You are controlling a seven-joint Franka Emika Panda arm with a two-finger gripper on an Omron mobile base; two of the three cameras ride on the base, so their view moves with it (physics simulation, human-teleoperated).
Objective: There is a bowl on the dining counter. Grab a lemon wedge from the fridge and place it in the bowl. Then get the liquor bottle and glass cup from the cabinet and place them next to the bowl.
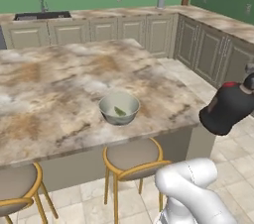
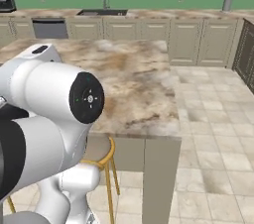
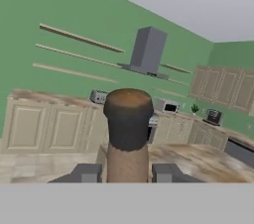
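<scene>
Gripper (image 3: 127, 173) closed on the liquor bottle (image 3: 128, 134), both fingers flanking the neck just below the dark cap in the hand view; the bottle is tilted between them. Bowl (image 1: 119, 107) sits on the dining counter (image 1: 59, 84) near the front edge, above a stool (image 1: 133, 157), with a small green-yellow piece inside, most likely the lemon wedge (image 1: 120, 111), though it is too small to be sure. Judgement: lemon step done, bottle in transit, glass cup not yet fetched. In the left base view the dark bottle with a red mark hangs off the counter's right end, clear of the marble. Risks: a grip this high on the neck could let the bottle swing or slip if the arm moves fast; a low approach could clip the counter edge; setting down too close could knock the bowl.
</scene>
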